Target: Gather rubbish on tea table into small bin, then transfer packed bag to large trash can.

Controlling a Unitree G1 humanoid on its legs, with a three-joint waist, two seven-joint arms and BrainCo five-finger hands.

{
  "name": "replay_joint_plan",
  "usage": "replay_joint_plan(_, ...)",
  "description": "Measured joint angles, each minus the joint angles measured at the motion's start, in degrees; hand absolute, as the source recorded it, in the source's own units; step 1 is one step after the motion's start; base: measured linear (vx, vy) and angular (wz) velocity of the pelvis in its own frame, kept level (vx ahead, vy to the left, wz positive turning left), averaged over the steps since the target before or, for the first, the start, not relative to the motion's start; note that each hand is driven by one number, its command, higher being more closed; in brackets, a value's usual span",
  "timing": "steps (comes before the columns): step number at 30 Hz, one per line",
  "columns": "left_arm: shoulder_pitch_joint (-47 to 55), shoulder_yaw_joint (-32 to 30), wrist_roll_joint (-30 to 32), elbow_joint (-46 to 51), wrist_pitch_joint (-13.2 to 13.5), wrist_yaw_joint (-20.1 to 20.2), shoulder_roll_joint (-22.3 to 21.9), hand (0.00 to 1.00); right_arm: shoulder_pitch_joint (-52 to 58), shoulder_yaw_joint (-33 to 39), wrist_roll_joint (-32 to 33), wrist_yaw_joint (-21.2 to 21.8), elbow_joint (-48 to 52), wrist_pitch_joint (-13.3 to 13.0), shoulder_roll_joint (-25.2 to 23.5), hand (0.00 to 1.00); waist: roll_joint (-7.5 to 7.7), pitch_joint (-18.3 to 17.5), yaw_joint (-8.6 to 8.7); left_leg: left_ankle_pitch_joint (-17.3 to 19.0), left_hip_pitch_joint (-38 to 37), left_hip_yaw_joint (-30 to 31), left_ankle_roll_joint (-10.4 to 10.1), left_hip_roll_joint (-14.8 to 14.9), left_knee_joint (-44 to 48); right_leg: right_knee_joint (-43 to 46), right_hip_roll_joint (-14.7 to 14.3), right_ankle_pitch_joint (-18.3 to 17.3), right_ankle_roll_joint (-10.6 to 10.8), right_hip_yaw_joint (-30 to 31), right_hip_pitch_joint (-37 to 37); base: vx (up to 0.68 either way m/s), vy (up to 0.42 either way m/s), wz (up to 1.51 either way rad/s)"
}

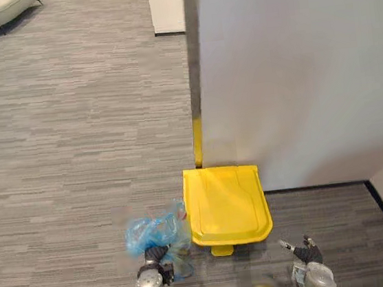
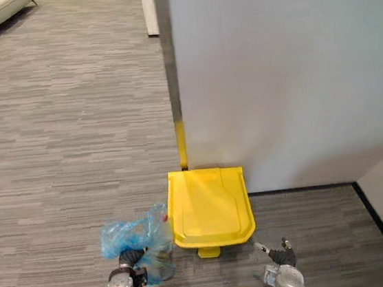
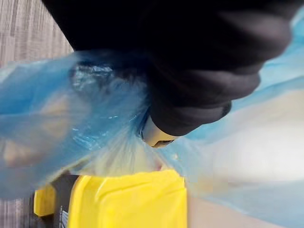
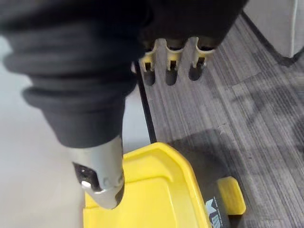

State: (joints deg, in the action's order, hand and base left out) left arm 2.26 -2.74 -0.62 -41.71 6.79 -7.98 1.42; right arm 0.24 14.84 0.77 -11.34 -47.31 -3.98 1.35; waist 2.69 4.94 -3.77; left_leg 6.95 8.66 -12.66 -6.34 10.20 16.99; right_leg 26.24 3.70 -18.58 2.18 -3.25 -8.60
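**Blue bag hanging just left of the can, lid looks down**

So the bag is low in the eye views, a bit left of centre. It's bunched up against the left robot hand and looks to be off the floor. In the left wrist view the blue plastic fills much of the frame around the dark cover. I honestly can't tell how that robot hand is closed on it, only that the bag sits right on it.

The bit that matters is the large trash can. It's right next door in the lower middle of the frame, backed against the wall. The bag's right side is touching the left edge of the yellow lid or just beside it, can't say which. So the target lies to the right of the loaded hand and a touch further up the frame. The lid's long axis runs up the frame toward the wall, and the pedal pokes out at the near end.

The lid looks flat shut. The right robot hand is at bottom right, just past the lid's front right corner, fingers straight and holding nothing.

My guess is the lid has to come up first, by pedal or by that free hand, since it's the nearer one. Then the bag goes sideways to the right, over the opening. Loose plastic snagging on the rim would be my worry.
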Motion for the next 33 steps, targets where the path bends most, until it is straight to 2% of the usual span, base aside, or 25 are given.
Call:
replay_joint_plan(1, -0.07, 0.14, -0.01, -0.04, -0.05, 0.04, -0.05, 1.00, 0.00, -0.02, -0.04, 0.00, -0.19, 0.00, 0.19, 0.00, -0.34, 0.24, 0.00, -0.03, 0.02, 0.17, 0.03, 0.22, -0.03, -0.35, -0.23, 0.46, 0.14, -0.05, 0.11, -0.17, -0.134, -0.02)
replay_joint_plan(2, -0.11, 0.89, -0.07, -0.04, 0.02, 0.21, -0.22, 1.00, -0.95, -0.20, -0.33, -0.18, -1.27, -0.01, 0.81, 0.00, -1.72, 0.97, 0.02, -1.88, 1.06, 1.00, 0.28, 1.37, -0.21, -3.62, -1.61, 2.81, -1.05, -0.51, 1.01, -0.16, -0.074, 0.14)
replay_joint_plan(4, 0.01, 1.00, -1.00, -0.04, 0.02, 0.14, -0.16, 1.00, -0.49, -0.14, -0.40, -0.70, -1.72, 0.03, 1.26, 0.00, -1.98, 1.71, 0.07, -4.37, 1.51, 1.94, -0.68, 1.38, -1.25, -4.54, -1.77, 3.65, -1.39, -1.75, 1.14, -0.16, -0.095, 0.31)
replay_joint_plan(5, 0.17, 1.04, -1.19, -0.04, 0.01, 0.05, -0.09, 1.00, -0.48, -0.14, -0.40, -1.09, -2.27, 0.06, 1.85, 0.00, -2.59, 2.30, 0.16, -5.83, 1.83, 3.00, -1.49, 1.57, -2.18, -4.51, -1.98, 4.07, -2.02, -3.07, 1.08, -0.20, -0.095, 0.39)
replay_joint_plan(7, 0.31, 1.12, -1.67, -0.04, 0.01, -0.27, 0.43, 1.00, -0.82, -0.13, -0.39, -1.17, -2.65, 0.06, 2.23, 0.00, -2.57, 2.47, 0.53, -7.90, 3.27, 4.49, -2.20, 1.72, -3.55, -5.88, -1.68, 5.81, -3.05, -5.15, 0.22, -0.19, -0.043, 0.41)
replay_joint_plan(9, 0.51, 1.08, -2.10, -0.03, -0.03, -0.86, 0.55, 1.00, -1.04, -0.17, -0.38, -1.19, -2.74, 0.07, 2.03, 0.00, -2.35, 2.97, 0.79, -5.59, 3.63, 2.72, -0.18, 2.03, 0.69, -6.51, -0.99, 7.12, -3.36, -6.17, 0.37, -0.13, 0.024, 0.30)
replay_joint_plan(10, 0.62, 1.14, -2.17, -0.01, -0.03, -0.84, 0.52, 1.00, -0.86, -0.12, -0.39, -1.19, -2.73, 0.06, 1.99, 0.00, -2.00, 3.18, 1.51, -3.37, 2.73, 0.63, 1.36, 1.75, 3.77, -6.56, 0.14, 7.46, -3.03, -7.05, 0.45, -0.17, 0.072, 0.33)
replay_joint_plan(12, 0.60, 1.52, -2.18, -0.03, -0.01, -0.81, 0.53, 1.00, -0.27, -0.02, -0.38, -1.19, -2.91, 0.03, 2.12, 0.00, -1.81, 3.19, 2.19, -0.50, 0.30, -1.37, 1.80, 1.51, 5.05, -7.99, 1.36, 8.85, -1.88, -7.87, 0.70, -0.18, 0.138, 0.39)
replay_joint_plan(13, 0.60, 2.00, -2.17, -0.34, 0.07, -0.81, 0.63, 1.00, -0.19, 0.13, -0.37, -1.17, -3.18, 0.03, 2.52, 0.00, -3.14, 2.73, 3.02, 0.38, -2.05, -1.68, 1.57, 1.05, 1.52, -10.30, 1.55, 10.56, -0.61, -8.24, 0.92, -0.16, 0.202, 0.31)
replay_joint_plan(14, 0.53, 2.25, -2.17, -0.87, 0.13, -0.79, 0.65, 1.00, -0.05, 0.30, -0.35, -1.16, -3.19, 0.01, 2.99, 0.00, -3.92, 2.43, 3.11, 0.41, -3.13, -1.55, 1.47, 0.62, -2.22, -11.33, 1.32, 11.19, 0.05, -8.29, 1.15, -0.16, 0.272, 0.16)
replay_joint_plan(15, -0.05, 2.46, -2.17, -2.38, 0.04, -0.81, 1.54, 1.00, 0.13, 0.65, -0.30, -0.98, -4.16, 0.07, 2.47, 0.00, -3.37, 2.50, 3.07, -1.53, -4.06, -1.76, 1.27, -1.11, -6.69, -13.91, 2.17, 13.23, 0.68, -8.26, 1.49, -0.10, 0.241, 0.08)
replay_joint_plan(16, 0.02, 2.85, -2.15, -3.05, 0.03, -0.80, 2.38, 1.00, 0.83, 0.96, -0.30, -0.95, -4.78, 0.07, 1.87, 0.00, -2.87, 2.27, 2.95, -2.90, -4.59, -1.70, 1.97, -2.53, -9.09, -17.02, 2.59, 15.34, 1.70, -8.71, 2.41, -0.09, 0.222, 0.10)
replay_joint_plan(20, 0.73, 3.23, -2.12, -4.53, -0.02, -0.82, 3.97, 1.00, 1.71, 1.05, -0.27, -0.96, -7.10, 0.09, 1.87, 0.00, -2.95, 2.17, 3.18, -5.14, -7.19, -1.55, 3.59, -5.91, -13.35, -22.17, 4.66, 18.94, 3.09, -9.03, 5.66, -0.05, 0.154, 0.12)
replay_joint_plan(26, 0.98, 3.31, -1.97, -8.56, -0.11, -0.84, 5.38, 1.00, 1.14, 1.04, -0.29, -0.95, -7.72, 0.05, 2.16, 0.00, -2.79, 2.05, 3.18, -6.15, -8.46, -1.69, 4.18, -6.99, -15.11, -25.08, 4.73, 20.68, 3.43, -8.62, 7.09, -0.02, 0.046, -0.03)
replay_joint_plan(33, 1.17, 3.29, -1.42, -8.60, -0.07, -0.84, 5.86, 1.00, 0.22, 0.85, -0.30, -0.95, -8.14, 0.05, 3.15, 0.00, -2.63, 2.09, 3.36, -6.14, -8.98, -2.06, 4.20, -7.05, -15.20, -26.15, 4.36, 21.20, 3.38, -7.88, 7.81, 0.01, 0.003, -0.04)
